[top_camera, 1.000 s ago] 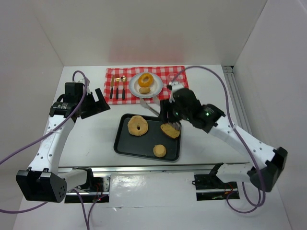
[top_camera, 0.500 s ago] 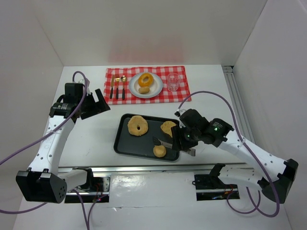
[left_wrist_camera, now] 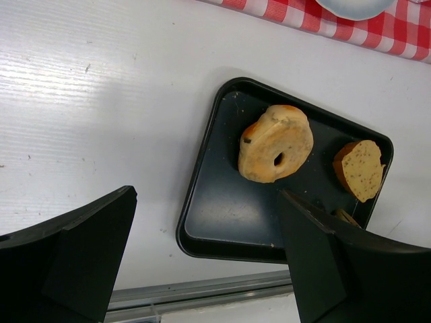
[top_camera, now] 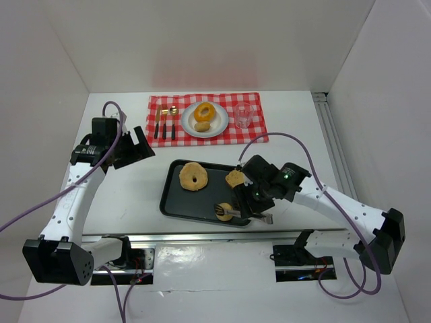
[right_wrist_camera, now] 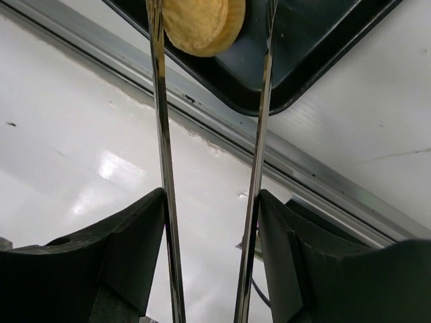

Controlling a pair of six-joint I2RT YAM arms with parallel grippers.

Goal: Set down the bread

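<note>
My right gripper (right_wrist_camera: 212, 202) is clamped on a pair of slim metal tongs (right_wrist_camera: 160, 134), its fingers squeezing the two long arms partway together. The arms reach down either side of the small round golden bun (right_wrist_camera: 202, 23), which lies at the near edge of the black rectangular tray (right_wrist_camera: 316, 47). One arm lies against the bun's side. The other seems just clear of it, though the tips run out of my wrist view, so I cannot say the bun is pinched.

I judge the bun light, dry and a little springy, with a crust that dents easily. I would take it across its widest part, low on the sides, with gentle pressure, since smooth steel could let it roll out.

The overhead view shows what my wrist camera misses. Further back on the same tray lie the oval flat brown roll (top_camera: 236, 179) and the pale speckled ring of bread (top_camera: 193, 176). My left gripper (left_wrist_camera: 205, 202) hangs with jaws wide and nothing in them, above the white table (left_wrist_camera: 101, 101) left of the tray. Farthest, on the red-and-white checked cloth (top_camera: 161, 102), the white round plate (top_camera: 186, 121) carries the orange glazed ring doughnut (top_camera: 204, 112) and a second small bun (top_camera: 202, 126).
</note>
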